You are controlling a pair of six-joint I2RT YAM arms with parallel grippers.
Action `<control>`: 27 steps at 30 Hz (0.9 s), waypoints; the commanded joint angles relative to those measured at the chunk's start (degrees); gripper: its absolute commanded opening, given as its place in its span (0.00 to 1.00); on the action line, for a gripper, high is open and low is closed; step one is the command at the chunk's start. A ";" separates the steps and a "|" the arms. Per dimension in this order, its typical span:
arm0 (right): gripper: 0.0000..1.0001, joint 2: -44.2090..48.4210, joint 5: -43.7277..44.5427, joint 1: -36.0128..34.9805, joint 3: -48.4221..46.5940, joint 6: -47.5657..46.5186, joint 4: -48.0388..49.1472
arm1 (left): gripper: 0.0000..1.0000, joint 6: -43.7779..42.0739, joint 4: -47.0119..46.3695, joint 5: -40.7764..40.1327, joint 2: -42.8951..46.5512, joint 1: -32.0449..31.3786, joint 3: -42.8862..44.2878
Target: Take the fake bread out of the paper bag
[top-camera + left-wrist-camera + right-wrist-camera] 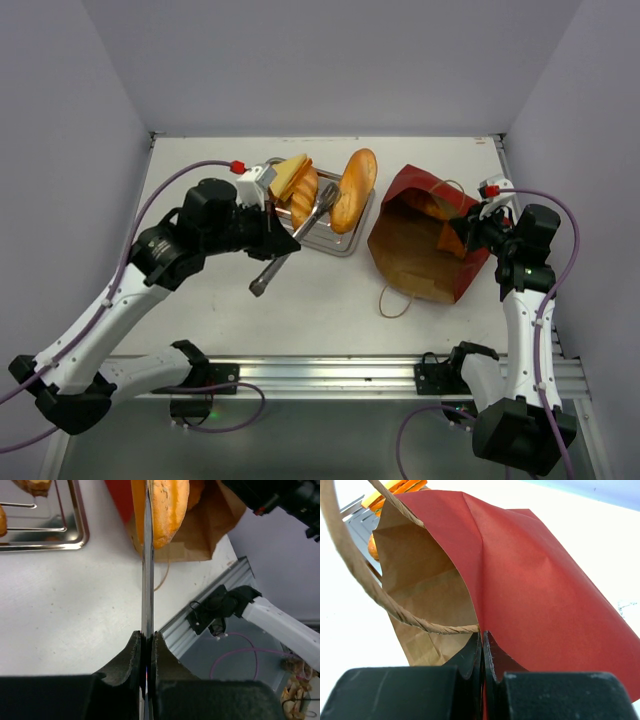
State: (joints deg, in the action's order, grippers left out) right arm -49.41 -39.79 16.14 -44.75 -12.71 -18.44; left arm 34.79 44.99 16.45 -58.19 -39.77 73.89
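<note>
My left gripper [272,243] [147,636] is shut on the handle of steel tongs [300,232] [148,555]. The tong tips reach a glossy orange baguette loaf [355,188] [170,510] up in the air above the right edge of the steel tray [345,244]. The tips hold the loaf. Toast slices [290,177] and another loaf [304,196] lie in the tray. The dark-red paper bag [420,250] [540,580] lies open toward the camera, with orange bread [450,240] inside. My right gripper [478,228] [483,636] is shut on the bag's right rim by a twine handle [365,587].
The bag's other twine handle [393,302] lies on the white table in front of the bag. The aluminium rail [330,372] runs along the near edge. Grey walls close in the left, right and back. The right arm's base [220,612] shows in the left wrist view.
</note>
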 commanded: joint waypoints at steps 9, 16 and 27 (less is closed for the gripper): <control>0.02 1.24 -0.20 0.03 0.10 -0.56 1.82 | 0.00 -5.25 -14.22 -5.99 -11.85 5.49 -3.39; 0.02 0.98 -0.37 0.03 0.19 -0.65 1.82 | 0.00 -10.52 -21.70 -1.51 -17.12 8.13 -9.63; 0.02 0.63 -0.20 0.03 0.19 -0.83 1.74 | 0.00 -13.87 -27.50 -2.91 -23.72 10.33 -12.80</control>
State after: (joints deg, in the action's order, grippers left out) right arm -49.32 -39.79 16.14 -44.71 -12.95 -18.44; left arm 23.38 24.97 13.39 -81.36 -30.20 61.32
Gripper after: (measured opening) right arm 0.023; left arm 0.068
